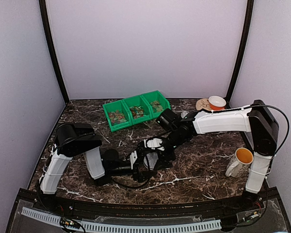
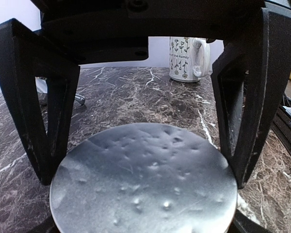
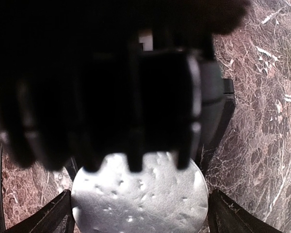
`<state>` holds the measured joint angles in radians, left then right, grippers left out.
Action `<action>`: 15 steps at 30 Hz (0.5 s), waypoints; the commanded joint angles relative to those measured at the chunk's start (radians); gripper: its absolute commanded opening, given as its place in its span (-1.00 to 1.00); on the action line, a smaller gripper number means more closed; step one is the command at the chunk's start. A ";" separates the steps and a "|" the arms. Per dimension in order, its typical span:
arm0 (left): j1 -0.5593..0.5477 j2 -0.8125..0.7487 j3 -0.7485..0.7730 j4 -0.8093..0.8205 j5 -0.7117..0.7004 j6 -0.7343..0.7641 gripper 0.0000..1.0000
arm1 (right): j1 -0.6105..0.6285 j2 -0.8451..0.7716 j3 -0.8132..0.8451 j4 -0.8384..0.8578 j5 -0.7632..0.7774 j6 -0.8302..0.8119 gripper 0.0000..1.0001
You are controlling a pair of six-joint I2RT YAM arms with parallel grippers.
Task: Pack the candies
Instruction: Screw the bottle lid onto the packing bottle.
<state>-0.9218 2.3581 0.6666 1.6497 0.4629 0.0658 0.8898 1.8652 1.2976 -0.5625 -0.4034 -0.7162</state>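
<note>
Candies in bins; marble table, jar; lilac walls.

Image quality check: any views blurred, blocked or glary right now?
Right wrist: top half dark and defocused, the grey lid and marble are sharp. Left wrist: in focus, soft sheen on that lid, mug print readable. Top external: even light, sharp, but candies too small to resolve.

Overhead camera looks down from behind; both wrist cameras closely share the grey lid.
</note>
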 commanded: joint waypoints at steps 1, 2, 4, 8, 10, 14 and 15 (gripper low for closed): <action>0.000 0.175 -0.078 -0.060 0.013 0.110 0.62 | -0.006 0.015 0.031 0.009 -0.002 0.032 0.79; 0.000 0.175 -0.079 -0.061 0.005 0.110 0.62 | -0.006 0.016 0.032 0.010 -0.002 0.040 0.77; 0.000 0.175 -0.079 -0.061 -0.013 0.106 0.62 | -0.006 0.017 0.028 0.016 0.001 0.061 0.74; 0.000 0.175 -0.074 -0.069 -0.072 0.099 0.62 | -0.002 -0.006 -0.013 0.072 0.022 0.132 0.74; 0.000 0.173 -0.073 -0.079 -0.119 0.094 0.62 | 0.002 -0.028 -0.047 0.117 0.050 0.177 0.73; 0.000 0.168 -0.071 -0.087 -0.172 0.087 0.62 | 0.017 -0.050 -0.086 0.184 0.149 0.299 0.75; 0.000 0.167 -0.071 -0.088 -0.182 0.086 0.62 | 0.021 -0.050 -0.086 0.188 0.175 0.347 0.75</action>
<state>-0.9218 2.3577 0.6670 1.6497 0.4210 0.0639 0.9016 1.8313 1.2396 -0.4854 -0.3569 -0.5747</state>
